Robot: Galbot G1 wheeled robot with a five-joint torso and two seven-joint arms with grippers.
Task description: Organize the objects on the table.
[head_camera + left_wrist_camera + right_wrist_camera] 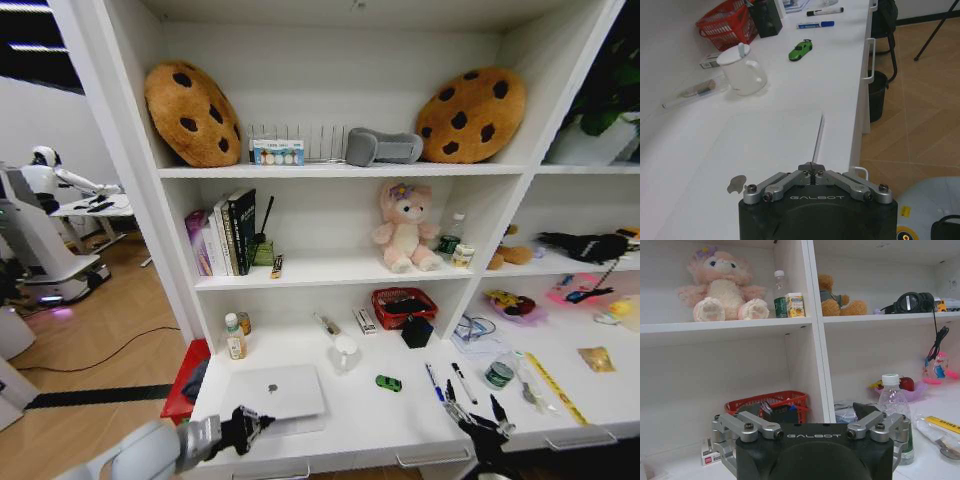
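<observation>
The long white desk [350,420], joined to tall white shelving, carries the clutter along its flat top. A slim silver laptop [272,392] lies slightly open near the front edge on the robot's left side. The left gripper [252,424] sits at the desk's front edge, just beside the laptop's near corner; in the left wrist view its fingers [805,172] are pressed together with no gap, and I cannot tell whether they touch the lid's edge.

Beyond the laptop stands a white mug with a lid [742,70], and past it a tiny green toy car [388,383] rests on bare desk, well apart from the laptop. A blue pen [433,381] and a black pen [463,382] lie side by side to the right of the car, close but not touching. A red mesh basket [404,306] stands against the back wall, with a small black box [417,331] just in front of it. A small gold foil packet [597,359] lies far to the right, beside a yellow tape measure strip [556,388].

The right gripper [478,414] hovers over the desk's front edge, near the pens. In the right wrist view its fingers [752,427] are spread wide apart and hold nothing, and a clear plastic water bottle [895,402] stands just beyond them.
</observation>
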